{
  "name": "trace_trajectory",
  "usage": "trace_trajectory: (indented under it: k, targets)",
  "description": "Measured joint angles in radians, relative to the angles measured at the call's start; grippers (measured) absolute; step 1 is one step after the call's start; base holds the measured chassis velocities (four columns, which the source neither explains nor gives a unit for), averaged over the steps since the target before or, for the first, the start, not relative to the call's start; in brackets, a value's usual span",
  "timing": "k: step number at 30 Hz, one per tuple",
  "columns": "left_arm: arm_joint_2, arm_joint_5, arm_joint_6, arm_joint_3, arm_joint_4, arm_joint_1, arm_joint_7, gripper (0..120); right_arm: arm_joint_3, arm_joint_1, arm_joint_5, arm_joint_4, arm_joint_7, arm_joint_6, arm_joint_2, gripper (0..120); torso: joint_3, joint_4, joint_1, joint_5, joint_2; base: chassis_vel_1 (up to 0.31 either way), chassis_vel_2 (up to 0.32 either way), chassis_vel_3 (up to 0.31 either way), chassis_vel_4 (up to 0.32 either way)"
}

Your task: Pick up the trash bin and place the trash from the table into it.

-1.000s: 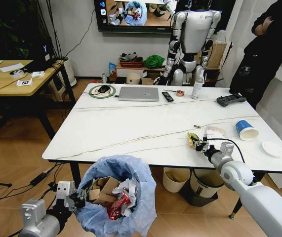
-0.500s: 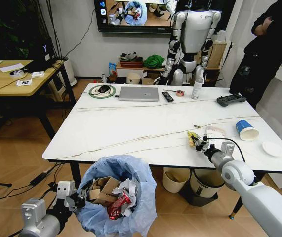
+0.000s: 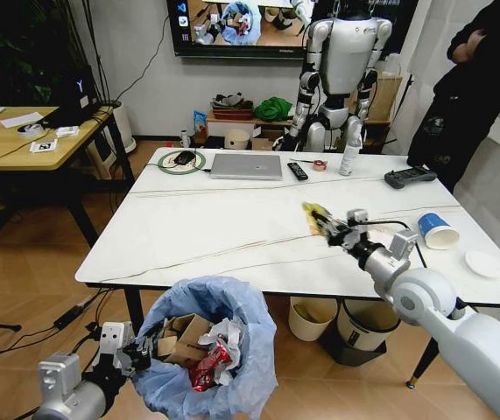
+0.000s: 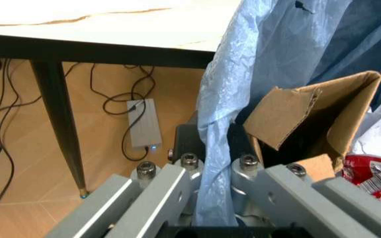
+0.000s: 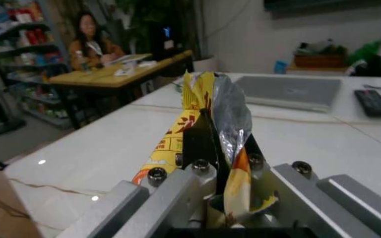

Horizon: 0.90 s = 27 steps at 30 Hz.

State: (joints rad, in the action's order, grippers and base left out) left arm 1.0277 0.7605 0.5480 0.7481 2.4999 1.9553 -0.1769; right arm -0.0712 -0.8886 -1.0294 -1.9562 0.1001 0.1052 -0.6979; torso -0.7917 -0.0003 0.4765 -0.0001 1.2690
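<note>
The trash bin (image 3: 210, 350) with its crinkly light-blue bag hangs below the table's front edge, held at its rim by my left gripper (image 3: 138, 352), which is shut on the bag's edge (image 4: 216, 163). Torn cardboard (image 4: 313, 119), white paper and a crushed red wrapper (image 3: 207, 367) lie inside it. My right gripper (image 3: 327, 226) is raised over the white marble-look table (image 3: 232, 232), shut on a yellow and silver wrapper (image 5: 210, 124). A clear packet (image 3: 379, 234) and a blue-white paper cup (image 3: 436, 230) lie on the table's right side.
At the table's far edge are a laptop (image 3: 246, 165), a remote (image 3: 297, 171), a bottle (image 3: 349, 156) and a black controller (image 3: 409, 177). A white lid (image 3: 482, 263) lies at the right. Two bins (image 3: 337, 319) stand under the table. A wooden desk (image 3: 22, 131) is at the left.
My right gripper has lifted the yellow wrapper off the table and carried it up and to the left. The left arm and the bin have stayed put.
</note>
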Motion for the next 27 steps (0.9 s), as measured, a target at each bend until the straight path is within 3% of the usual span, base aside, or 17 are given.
trace_trajectory:
  k: [4, 10, 18, 27]
  targets:
    - [-0.001, 0.000, 0.000, 0.000, 0.000, 0.008, 0.000, 0, 0.090, 0.120, -0.036, -0.014, 0.107, -0.043, 0.022, 0, 0.000, 0.0002, 0.000, 0.0002, 0.000, 0.000, 0.000, 0.000, 0.000]
    - [-0.007, -0.001, 0.002, 0.005, 0.000, 0.012, -0.001, 0, 0.220, 0.268, -0.090, -0.033, 0.165, -0.079, 0.006, 0, 0.000, 0.0002, 0.000, 0.0001, 0.000, 0.000, 0.000, 0.000, 0.000]
    - [-0.019, -0.004, 0.006, 0.010, 0.000, 0.018, -0.003, 0, 0.459, 0.428, -0.118, -0.007, 0.280, -0.150, -0.093, 0, 0.000, 0.0004, 0.000, -0.0001, 0.000, 0.000, 0.000, 0.000, 0.000]
    - [-0.022, -0.002, 0.006, 0.017, 0.000, 0.017, -0.004, 0, 0.617, 0.545, -0.115, 0.056, 0.372, -0.180, -0.161, 0, 0.000, 0.0002, 0.000, -0.0002, 0.000, 0.000, 0.000, 0.000, 0.000]
